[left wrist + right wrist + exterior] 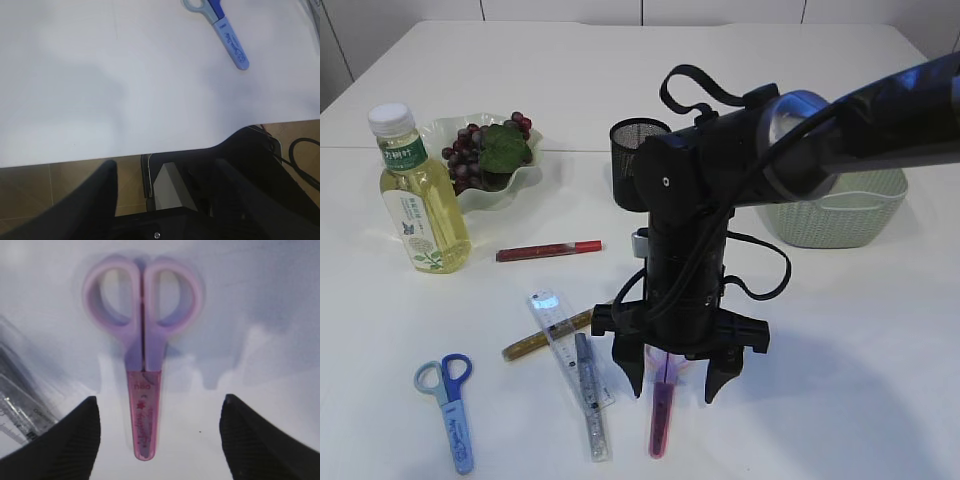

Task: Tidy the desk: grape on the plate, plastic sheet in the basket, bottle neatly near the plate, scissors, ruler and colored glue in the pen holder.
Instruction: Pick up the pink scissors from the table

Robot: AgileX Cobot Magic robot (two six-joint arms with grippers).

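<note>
My right gripper [675,378] is open and hangs just above the pink scissors [661,415], which lie flat on the table between its fingers [159,435]; the scissors [143,370] sit in a clear pink sheath. Blue scissors [450,408] lie at the front left and also show in the left wrist view [225,30]. A clear ruler [570,362] lies over a gold glue stick [535,340]. A red glue stick [548,250] lies mid table. The bottle [420,195] stands by the plate [515,190], which holds the grapes [485,150]. My left gripper [165,200] hangs open off the table's edge.
A black mesh pen holder [635,160] stands behind my right arm. A green woven basket [840,215] stands at the right. The table's front edge [125,152] shows in the left wrist view, with floor below. The plastic sheet is not in view.
</note>
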